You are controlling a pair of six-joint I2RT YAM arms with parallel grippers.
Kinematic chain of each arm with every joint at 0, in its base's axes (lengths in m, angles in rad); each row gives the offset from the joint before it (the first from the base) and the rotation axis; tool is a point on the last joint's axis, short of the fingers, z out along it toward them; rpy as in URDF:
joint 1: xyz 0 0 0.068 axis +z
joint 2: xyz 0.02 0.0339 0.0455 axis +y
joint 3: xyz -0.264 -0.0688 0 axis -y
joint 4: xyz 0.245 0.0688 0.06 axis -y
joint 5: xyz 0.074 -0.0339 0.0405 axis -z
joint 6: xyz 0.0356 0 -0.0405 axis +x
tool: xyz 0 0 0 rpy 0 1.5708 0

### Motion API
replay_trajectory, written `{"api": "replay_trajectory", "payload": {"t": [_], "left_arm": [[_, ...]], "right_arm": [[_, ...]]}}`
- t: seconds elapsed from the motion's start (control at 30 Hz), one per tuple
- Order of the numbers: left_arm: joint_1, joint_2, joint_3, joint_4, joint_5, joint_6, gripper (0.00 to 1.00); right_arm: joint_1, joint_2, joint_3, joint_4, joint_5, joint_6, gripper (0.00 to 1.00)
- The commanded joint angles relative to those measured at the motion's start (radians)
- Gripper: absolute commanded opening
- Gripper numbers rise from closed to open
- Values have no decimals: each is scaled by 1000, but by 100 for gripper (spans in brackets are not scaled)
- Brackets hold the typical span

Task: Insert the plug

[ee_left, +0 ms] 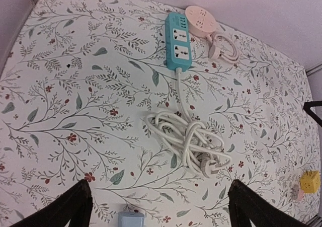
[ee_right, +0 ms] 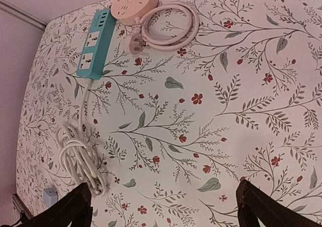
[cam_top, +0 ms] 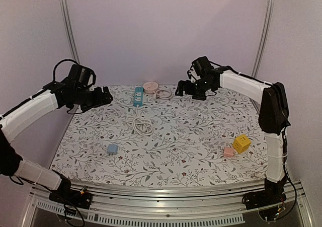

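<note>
- Your left gripper (cam_top: pixel 103 97) hangs over the left side of the table (cam_top: pixel 201 131), jaws wide and holding nothing
- Your right gripper (cam_top: pixel 182 88) hovers near the far edge, jaws also wide and empty
- The teal power strip (ee_left: pixel 178 40) lies at the far edge, just beside the pink round socket (ee_left: pixel 200 19)
- The white plug (ee_left: pixel 210 166) rests at the near end of the tangled white cord (ee_left: pixel 181 131), well apart from both grippers

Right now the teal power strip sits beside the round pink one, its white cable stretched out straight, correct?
Not quite: the teal power strip does sit beside the round pink power strip, but its white cable lies in a tangled coil, not straight. The left wrist view shows it.
</note>
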Motion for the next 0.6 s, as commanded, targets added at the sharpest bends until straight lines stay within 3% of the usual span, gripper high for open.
{"api": "replay_trajectory", "payload": {"t": [0.0,0.17,0.37,0.57], "left_arm": [[-58,161,131,59,-48,38,93],[-114,373,326,98,-39,104,89],[-149,696,633,30,-20,166,84],[-184,990,978,-60,-24,211,80]], "right_arm": [[-4,-36,-69,-48,33,-8,99],[-5,-156,-202,-69,85,-5,99],[-4,-297,-351,-99,130,18,99],[-5,-327,-401,-119,128,23,99]]}}
